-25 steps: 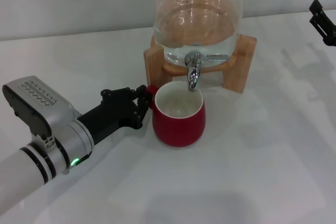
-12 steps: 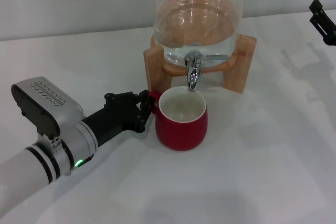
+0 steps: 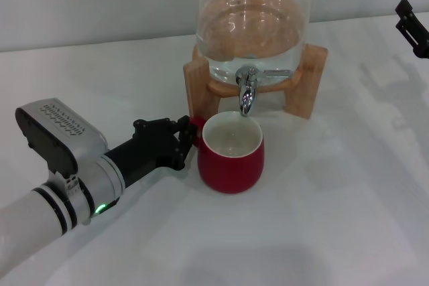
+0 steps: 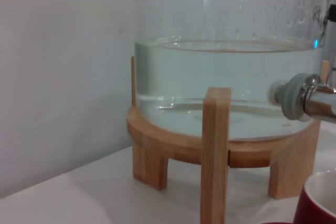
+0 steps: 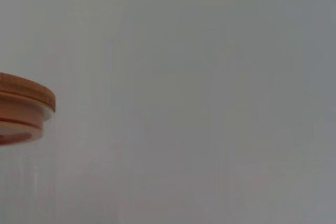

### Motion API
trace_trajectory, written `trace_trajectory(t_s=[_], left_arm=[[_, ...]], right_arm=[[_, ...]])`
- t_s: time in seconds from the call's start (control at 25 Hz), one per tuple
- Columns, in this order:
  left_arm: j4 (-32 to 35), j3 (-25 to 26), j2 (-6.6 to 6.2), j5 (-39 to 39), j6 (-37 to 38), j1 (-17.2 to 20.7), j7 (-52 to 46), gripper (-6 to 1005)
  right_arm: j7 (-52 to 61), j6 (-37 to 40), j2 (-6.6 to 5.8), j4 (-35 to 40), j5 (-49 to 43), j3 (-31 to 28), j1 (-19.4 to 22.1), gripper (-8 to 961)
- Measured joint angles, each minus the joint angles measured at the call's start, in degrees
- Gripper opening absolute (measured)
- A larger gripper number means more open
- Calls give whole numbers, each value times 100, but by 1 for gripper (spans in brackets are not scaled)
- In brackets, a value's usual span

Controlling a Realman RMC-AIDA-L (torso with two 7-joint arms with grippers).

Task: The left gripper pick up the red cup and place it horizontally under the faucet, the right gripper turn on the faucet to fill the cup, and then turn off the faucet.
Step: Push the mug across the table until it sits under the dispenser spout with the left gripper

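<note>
Glossy red glazed ceramic cup, shiny chrome faucet, clear smooth glass dispenser, matt pale wooden stand, smooth white matt desk.

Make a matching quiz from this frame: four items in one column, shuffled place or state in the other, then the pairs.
Column one:
1. squat dark-red ceramic cup
2. small chrome faucet
3. left gripper, black claw on silver-grey wrist
4. all-black right gripper

Column two:
A. far off at the table's right edge
B. at the cup's handle side
C. upright on the white table, inside looks empty
D. spout pointing down over the cup's rim

Pairs: 1-C, 2-D, 3-B, 4-A
</note>
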State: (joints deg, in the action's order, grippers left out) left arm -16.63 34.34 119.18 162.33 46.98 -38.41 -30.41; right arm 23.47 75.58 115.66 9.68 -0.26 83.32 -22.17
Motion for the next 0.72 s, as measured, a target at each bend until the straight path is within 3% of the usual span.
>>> trace_trajectory(t_s=[0.72], left_arm=[[-52, -143, -21, 0, -59, -89, -202, 196]], right_arm=[[0, 43, 0, -2, 0, 0, -15, 806]])
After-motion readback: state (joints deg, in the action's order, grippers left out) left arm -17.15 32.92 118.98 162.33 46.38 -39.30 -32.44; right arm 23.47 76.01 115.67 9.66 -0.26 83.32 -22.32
